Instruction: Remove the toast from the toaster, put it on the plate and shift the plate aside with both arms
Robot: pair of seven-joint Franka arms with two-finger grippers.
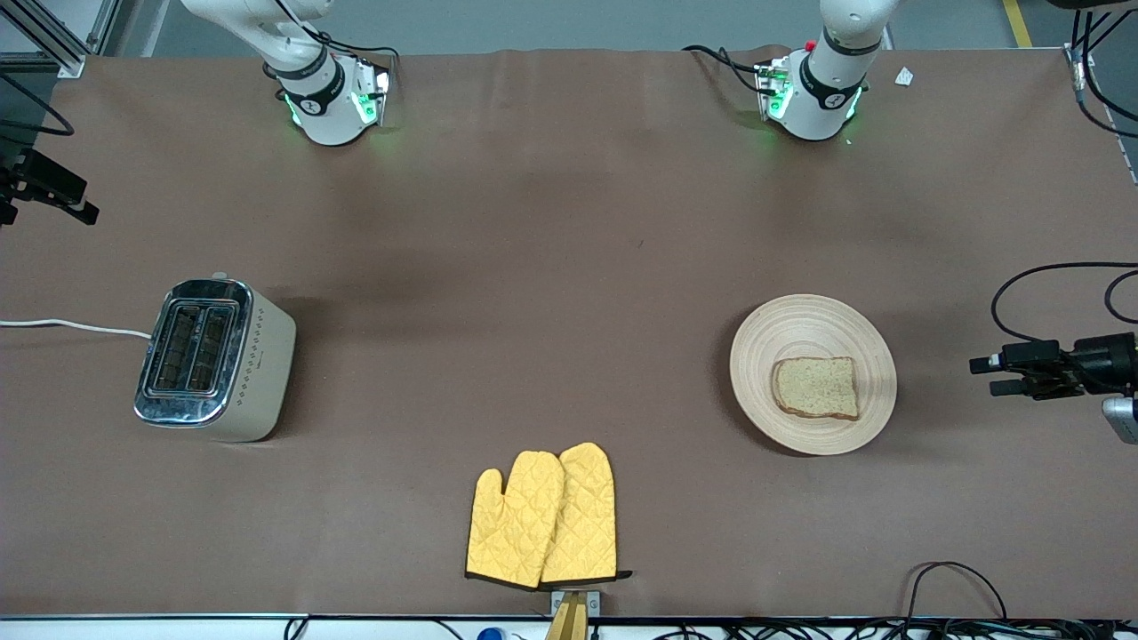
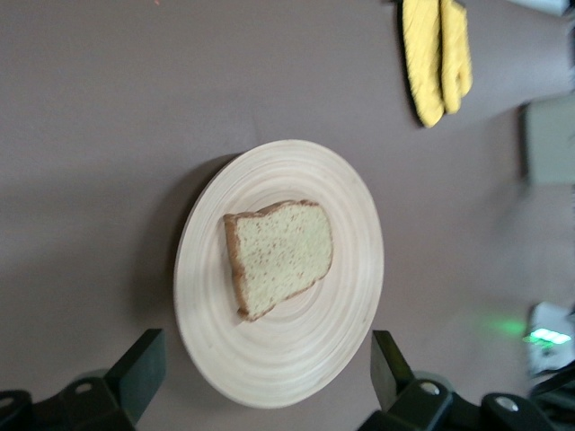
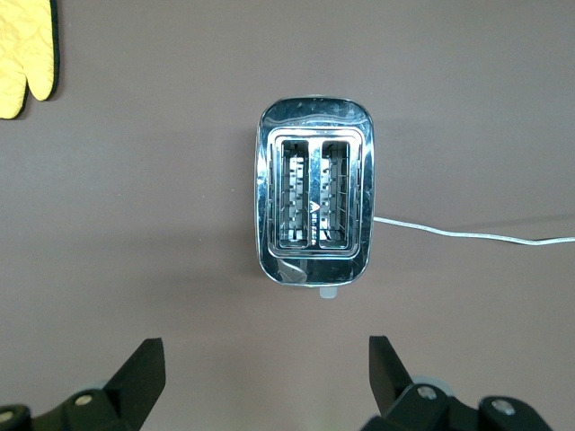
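The toast (image 1: 816, 388) lies flat on the plate (image 1: 800, 329), toward the left arm's end of the table. In the left wrist view the toast (image 2: 280, 256) sits near the middle of the plate (image 2: 269, 171). My left gripper (image 2: 267, 346) is open and empty, high over the table beside the plate. My right gripper (image 3: 267, 346) is open and empty, high over the table beside the toaster (image 3: 314, 202). Both grippers show in the front view, where both arms rise out of the top edge.
The chrome toaster (image 1: 213, 360) stands toward the right arm's end, both slots empty, with a white cord (image 1: 71, 327) running off the table. Two yellow oven mitts (image 1: 544, 517) lie near the front edge. My black grippers hang over the table ends.
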